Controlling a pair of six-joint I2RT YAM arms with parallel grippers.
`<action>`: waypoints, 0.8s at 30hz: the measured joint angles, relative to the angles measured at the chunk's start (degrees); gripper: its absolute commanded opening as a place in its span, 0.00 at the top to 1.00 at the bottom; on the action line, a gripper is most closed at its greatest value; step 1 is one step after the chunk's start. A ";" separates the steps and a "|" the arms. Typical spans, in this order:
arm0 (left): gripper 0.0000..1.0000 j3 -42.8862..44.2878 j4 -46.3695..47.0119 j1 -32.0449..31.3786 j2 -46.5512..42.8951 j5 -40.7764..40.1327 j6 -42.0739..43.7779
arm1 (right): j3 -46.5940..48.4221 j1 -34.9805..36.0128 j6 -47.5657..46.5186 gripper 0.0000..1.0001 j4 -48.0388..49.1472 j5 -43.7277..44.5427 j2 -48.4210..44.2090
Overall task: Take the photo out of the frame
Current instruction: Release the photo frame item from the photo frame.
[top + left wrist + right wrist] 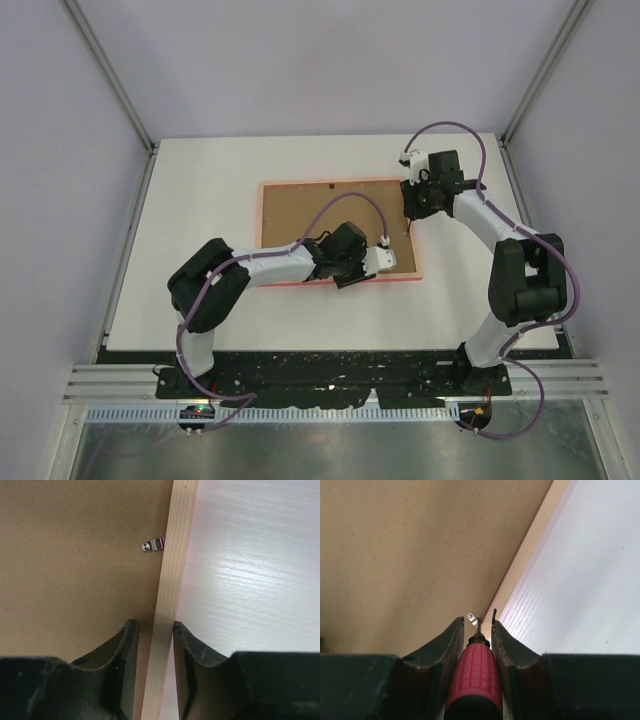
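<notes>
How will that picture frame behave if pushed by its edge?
Probably stiff: the frame has a straight wooden rail and flat board back. It lies flat on the smooth table, so it would likely slide, not tip.

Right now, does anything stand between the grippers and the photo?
Yes. The frame lies back up, and its brown backing board, pinned by metal clips, covers the photo, which is not visible. The right gripper points a red-handled screwdriver at one clip; the left gripper straddles the frame's edge.

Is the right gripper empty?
No, the right gripper is shut on a red-handled screwdriver, its tip at a metal clip.
</notes>
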 measured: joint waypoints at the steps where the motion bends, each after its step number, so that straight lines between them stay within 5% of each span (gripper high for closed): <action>1: 0.90 0.00 0.00 0.00 0.00 -0.02 0.00 | 0.22 0.00 0.00 0.92 -0.26 0.02 0.09; 5: 1.00 0.00 0.02 0.00 0.00 -0.09 -0.02 | 1.16 -0.02 0.00 0.92 -1.99 -0.26 0.52; 24: 1.00 0.00 -0.02 -0.07 0.00 -0.09 -0.04 | 2.99 -0.39 -0.20 0.92 -4.57 -1.53 1.60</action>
